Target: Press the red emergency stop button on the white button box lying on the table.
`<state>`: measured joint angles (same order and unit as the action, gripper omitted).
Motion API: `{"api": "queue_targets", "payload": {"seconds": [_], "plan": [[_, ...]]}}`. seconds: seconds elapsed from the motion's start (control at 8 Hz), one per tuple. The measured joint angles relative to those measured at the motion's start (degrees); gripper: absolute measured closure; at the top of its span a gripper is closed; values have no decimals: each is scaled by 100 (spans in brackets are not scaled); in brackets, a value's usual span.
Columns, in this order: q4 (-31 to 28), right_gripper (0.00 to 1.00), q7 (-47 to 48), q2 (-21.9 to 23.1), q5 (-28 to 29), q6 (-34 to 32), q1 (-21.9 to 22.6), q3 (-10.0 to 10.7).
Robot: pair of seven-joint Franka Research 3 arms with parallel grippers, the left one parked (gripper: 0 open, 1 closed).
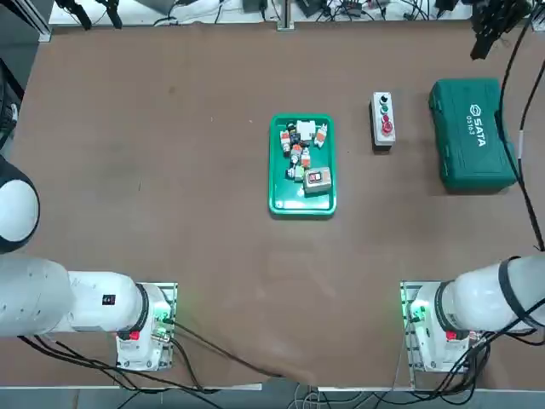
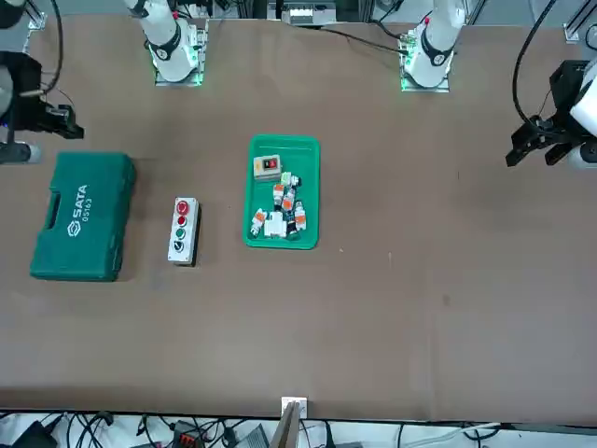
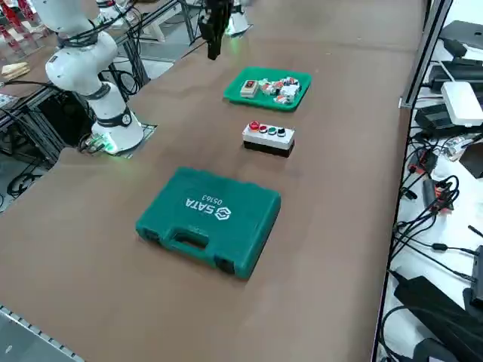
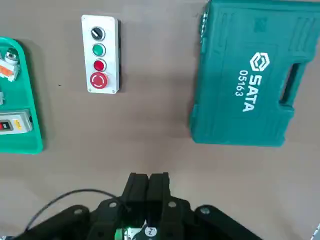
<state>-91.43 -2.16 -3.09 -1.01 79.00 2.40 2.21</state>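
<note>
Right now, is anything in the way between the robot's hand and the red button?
No, nothing visible. In the wrist view the shut right hand hangs above bare table, and the red button on the white box lies ahead in the open. The green case sits to one side of the box and the tray to the other.

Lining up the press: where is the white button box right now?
In the top view the white button box lies right of centre on the table, between the green parts tray and the green toolcase, apart from both.
</note>
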Motion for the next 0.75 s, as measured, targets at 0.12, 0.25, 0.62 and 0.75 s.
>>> {"api": "queue_targets", "payload": {"seconds": [0.12,0.25,0.62,0.75], "plan": [[-326,98,0,-10,12,332,105,-4],[-760,98,83,0,58,840,244,-12],[-2200,98,531,98,253,2600,544,-27],[-2687,98,764,121,262,3283,680,-30]]}}
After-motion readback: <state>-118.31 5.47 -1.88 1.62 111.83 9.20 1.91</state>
